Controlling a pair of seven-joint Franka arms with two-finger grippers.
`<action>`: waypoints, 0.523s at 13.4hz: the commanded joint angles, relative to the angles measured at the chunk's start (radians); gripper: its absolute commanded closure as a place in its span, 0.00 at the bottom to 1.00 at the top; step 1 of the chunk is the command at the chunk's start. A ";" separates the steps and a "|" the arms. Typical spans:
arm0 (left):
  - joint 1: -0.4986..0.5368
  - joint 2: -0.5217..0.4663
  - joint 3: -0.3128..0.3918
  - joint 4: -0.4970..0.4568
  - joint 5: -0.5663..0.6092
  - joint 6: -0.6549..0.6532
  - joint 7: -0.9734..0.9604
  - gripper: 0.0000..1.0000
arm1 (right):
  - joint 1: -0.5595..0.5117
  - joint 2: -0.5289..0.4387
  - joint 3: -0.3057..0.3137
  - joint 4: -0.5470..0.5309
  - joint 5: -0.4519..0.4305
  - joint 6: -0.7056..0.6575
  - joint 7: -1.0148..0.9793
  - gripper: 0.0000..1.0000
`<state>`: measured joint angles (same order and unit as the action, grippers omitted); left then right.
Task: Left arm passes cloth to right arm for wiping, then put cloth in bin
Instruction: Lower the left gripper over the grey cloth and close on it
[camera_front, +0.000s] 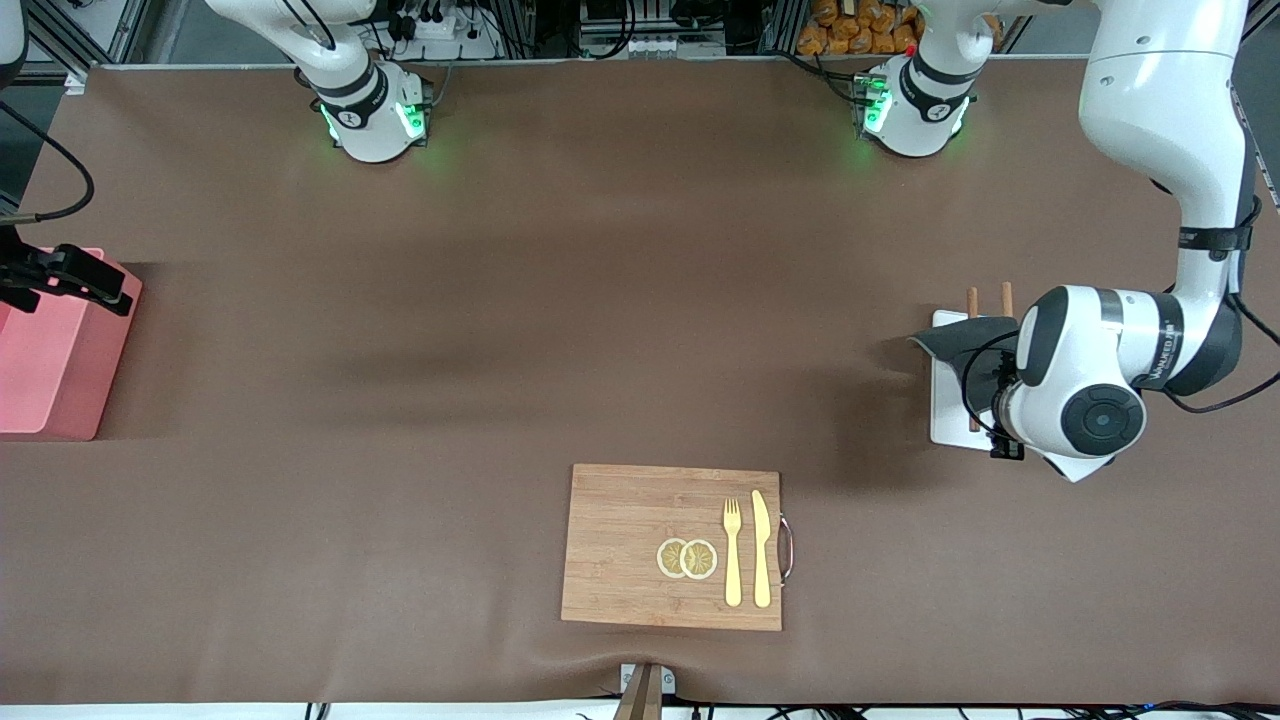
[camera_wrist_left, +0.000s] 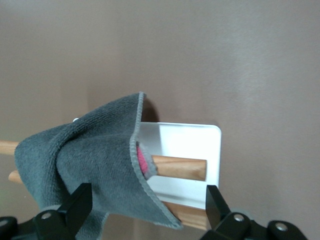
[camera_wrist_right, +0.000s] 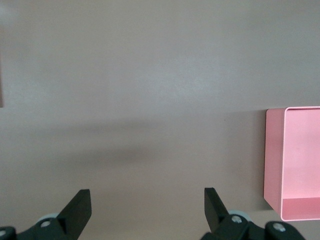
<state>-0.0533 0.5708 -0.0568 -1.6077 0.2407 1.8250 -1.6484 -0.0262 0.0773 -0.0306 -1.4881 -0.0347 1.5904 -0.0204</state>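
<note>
Nearest the front camera lies a wooden cutting board (camera_front: 672, 546) carrying two lemon slices (camera_front: 687, 558), a yellow fork (camera_front: 732, 552) and knife (camera_front: 761, 548). Farther up, toward the left arm's end, the cloth (camera_front: 962, 338) is draped over two wooden sticks (camera_wrist_left: 180, 167) on a flat white tray (camera_front: 950, 400). Only the left wrist view shows its fuzzy grey weave, stitched hem and a peek of crimson (camera_wrist_left: 144, 162). The left gripper (camera_wrist_left: 145, 200) hovers over it, fingers spread wide, grasping nothing. At the right arm's end stands the smooth pink bin (camera_front: 55, 360); the right wrist view shows nothing inside the visible part. The right gripper (camera_wrist_right: 145, 202) waits above bare table beside it, likewise released.
</note>
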 joint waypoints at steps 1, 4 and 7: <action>-0.005 -0.009 -0.003 -0.038 0.052 0.016 -0.050 0.00 | -0.001 0.005 0.005 0.012 0.018 -0.001 0.005 0.00; -0.022 -0.011 -0.001 -0.055 0.058 0.014 -0.056 0.00 | -0.040 0.015 0.000 0.006 0.105 -0.006 0.002 0.00; -0.026 -0.011 -0.003 -0.057 0.060 0.007 -0.100 0.00 | -0.040 0.024 0.000 0.008 0.117 -0.001 0.000 0.00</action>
<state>-0.0710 0.5711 -0.0585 -1.6465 0.2779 1.8262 -1.7099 -0.0589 0.0938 -0.0369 -1.4887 0.0616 1.5916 -0.0214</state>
